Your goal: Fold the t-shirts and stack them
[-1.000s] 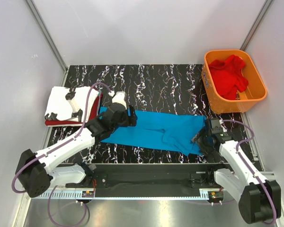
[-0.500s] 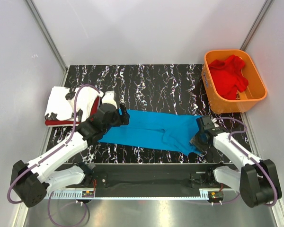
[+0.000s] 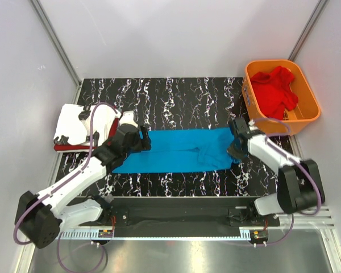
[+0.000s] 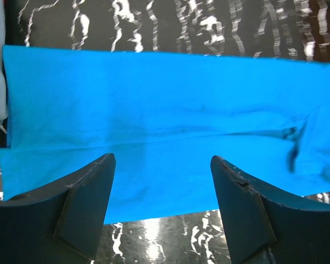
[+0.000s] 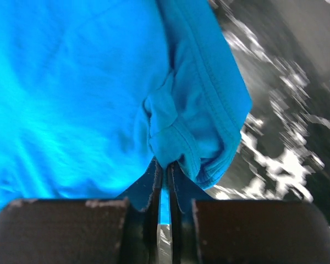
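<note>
The black, white-veined table (image 3: 187, 96) fills the middle of the overhead view, closed in by grey walls at the back and both sides. Bare marble lies open across its upper half and along a narrow strip at the lower edge. The bright blue t-shirt (image 3: 176, 151) lies across the centre as a long flat band folded lengthwise, its top and bottom edges nearly straight and its right end bunched. The orange basket (image 3: 308, 91) sits at the upper right corner, apart from the blue cloth, with the brighter red t-shirt (image 3: 275, 91) heaped inside. At the left edge the white t-shirt with black marks (image 3: 71, 122) is folded on top of the dark red t-shirt (image 3: 68, 148), and this stack lies just beside the band's left end. The left gripper (image 3: 141, 139) hangs over that left end with its fingers spread wide; in its wrist view both dark fingers (image 4: 88, 203) frame the smooth blue cloth beneath. The right gripper (image 3: 237, 149) is at the right end, fingers pressed together on a puckered hem of the blue t-shirt (image 5: 170, 126).
</note>
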